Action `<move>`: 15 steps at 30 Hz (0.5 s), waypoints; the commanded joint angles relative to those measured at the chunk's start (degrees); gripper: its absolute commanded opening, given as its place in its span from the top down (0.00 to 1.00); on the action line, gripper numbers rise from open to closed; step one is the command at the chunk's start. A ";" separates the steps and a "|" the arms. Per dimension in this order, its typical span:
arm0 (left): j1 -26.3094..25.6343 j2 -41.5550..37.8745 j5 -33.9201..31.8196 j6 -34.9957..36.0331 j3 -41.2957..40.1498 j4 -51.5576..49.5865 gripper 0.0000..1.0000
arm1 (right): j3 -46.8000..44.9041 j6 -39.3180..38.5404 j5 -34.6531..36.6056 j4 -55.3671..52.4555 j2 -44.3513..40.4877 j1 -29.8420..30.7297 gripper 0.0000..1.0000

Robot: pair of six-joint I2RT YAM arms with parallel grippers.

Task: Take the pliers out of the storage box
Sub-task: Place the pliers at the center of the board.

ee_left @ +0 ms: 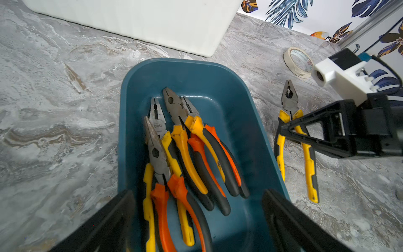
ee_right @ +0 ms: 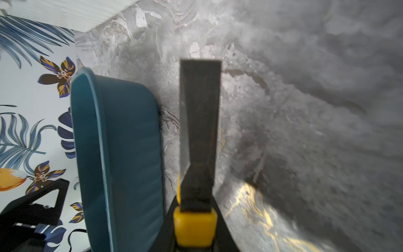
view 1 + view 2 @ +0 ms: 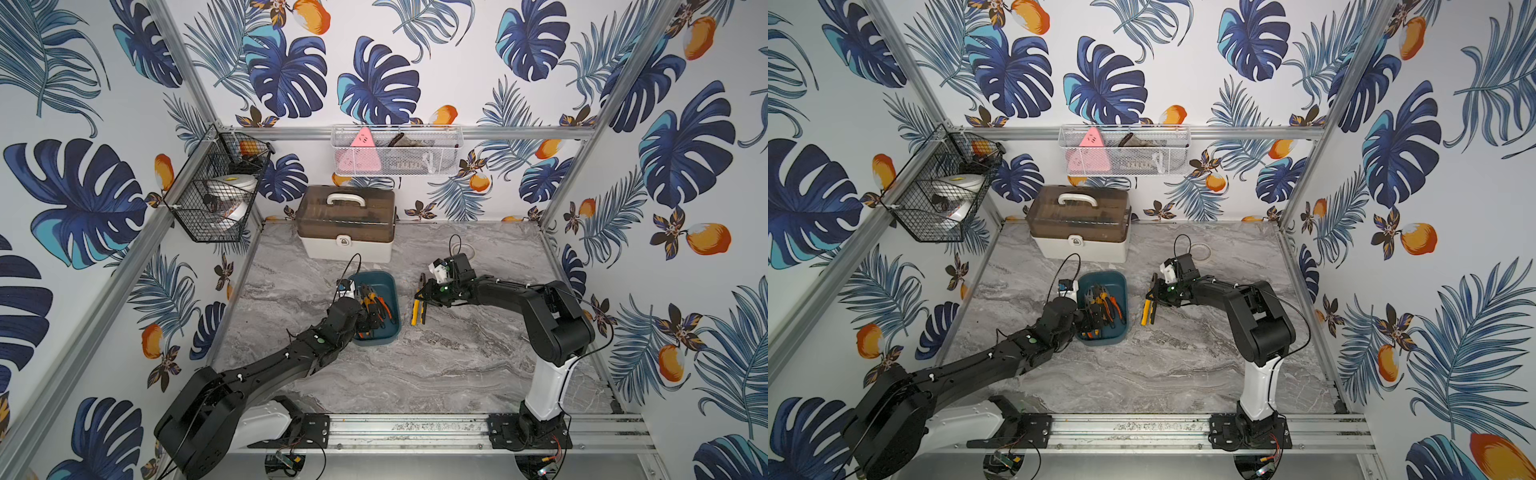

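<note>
Leaf-print walls closed in a grey marble bench (image 3: 457,353). In both top views the teal box (image 3: 384,284) sat mid-bench, just in front of a white case (image 3: 347,245), with pliers (image 3: 376,309) heaped inside it. The left fingers (image 3: 368,322) hung over the box's near end. A fifth pair (image 3: 419,311) lay outside, just right of the box (image 3: 1115,282), head toward the case (image 3: 1079,245); the right fingers (image 3: 422,295) met it near its joint. A tape roll (image 3: 467,249) lay behind the right arm

From the left wrist, four pliers (image 1: 181,141) lay overlapping in the box (image 1: 218,87), heads toward the case (image 1: 152,21), handles yellow-black and orange-black. The left fingers (image 1: 113,218) stood spread wide either side of the handles, gripping nothing. On the bench (image 1: 54,109) beside the box, the right fingers (image 1: 285,128) were closed across the fifth pair (image 1: 289,104) just below its joint. The tape roll (image 1: 298,63) lay beyond it

The right wrist view was close and partly blurred. The right fingers (image 2: 224,237) pinched the fifth pair (image 2: 199,109), whose grey head stuck out beside the box's outer wall (image 2: 122,141), apart from it. Whether the pair rested on the bench (image 2: 305,98) or hung just clear could not be told
</note>
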 commanded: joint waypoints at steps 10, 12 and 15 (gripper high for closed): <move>0.06 0.79 2.08 1.20 -0.02 1.97 0.03 | 1.98 -0.31 -1.64 4.84 8.56 -0.16 0.85; 0.06 1.10 2.43 1.24 -0.07 2.35 0.03 | 1.49 -0.66 0.12 3.57 8.34 -0.17 0.81; 0.08 1.66 2.68 1.25 0.14 2.41 0.03 | -0.87 -0.12 3.58 3.66 6.89 -0.17 0.77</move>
